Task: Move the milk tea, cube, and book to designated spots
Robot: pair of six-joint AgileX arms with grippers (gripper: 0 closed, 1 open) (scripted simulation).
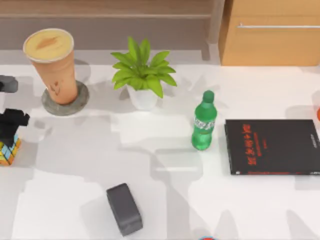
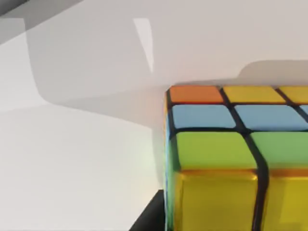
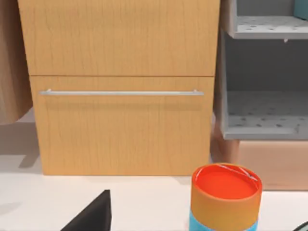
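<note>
One puzzle cube [image 1: 8, 151] sits at the far left edge of the table [image 1: 165, 200], and the left gripper [image 1: 11, 131] is right above it, its black body covering the cube's upper part; whether its fingers are open or closed on the cube cannot be told. In the left wrist view the cube [image 2: 236, 159] is very close, with orange, blue, green and yellow squares in a black grid, resting on the white surface. Behind it, the milk tea [image 1: 52, 62] stands upright on the round grey coaster [image 1: 65, 100]. To the right are a potted plant [image 1: 142, 75], then a green bottle [image 1: 203, 121] standing just beside the thin black book with red characters [image 1: 272, 146], which lies flat near the right edge. A dark grey rounded block [image 1: 124, 208] lies at the front, well apart from the others. In the right wrist view an orange-lidded can [image 3: 225, 197] stands before a wooden drawer cabinet [image 3: 120, 86].
</note>
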